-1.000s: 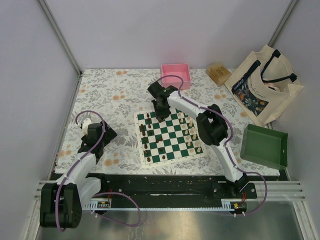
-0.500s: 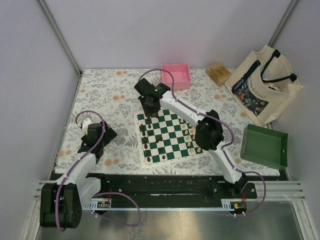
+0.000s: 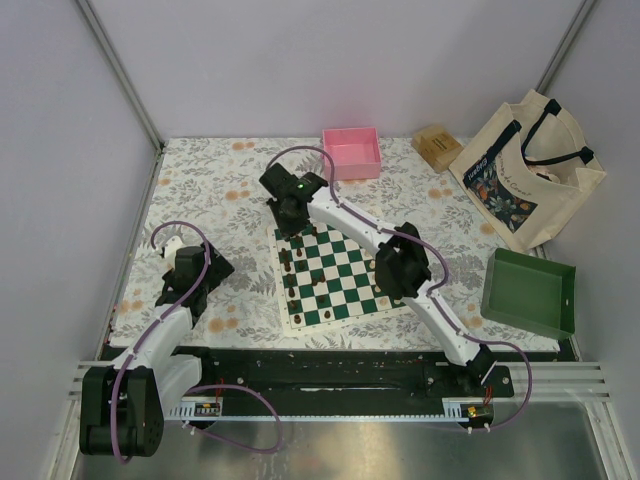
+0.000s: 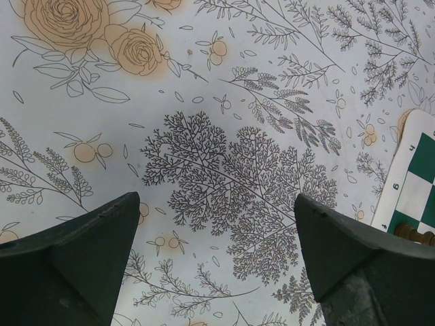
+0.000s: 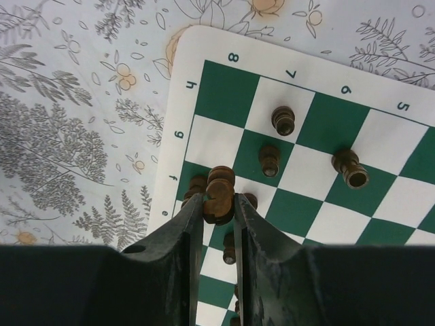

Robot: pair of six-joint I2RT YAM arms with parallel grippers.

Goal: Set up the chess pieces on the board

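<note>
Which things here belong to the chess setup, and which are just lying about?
Job: board, chess pieces, dark piece in the right gripper.
Lying about: pink tray, green tray, tote bag, tan box.

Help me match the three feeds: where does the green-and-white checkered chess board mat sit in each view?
Top external: the green-and-white checkered chess board mat lies mid-table, under the right arm.
Left wrist: the board's corner shows at the right edge.
Right wrist: the board fills the upper right, past the right end effector clamping a dark brown chess piece.
Shared landmark: the floral tablecloth bordering the board.
</note>
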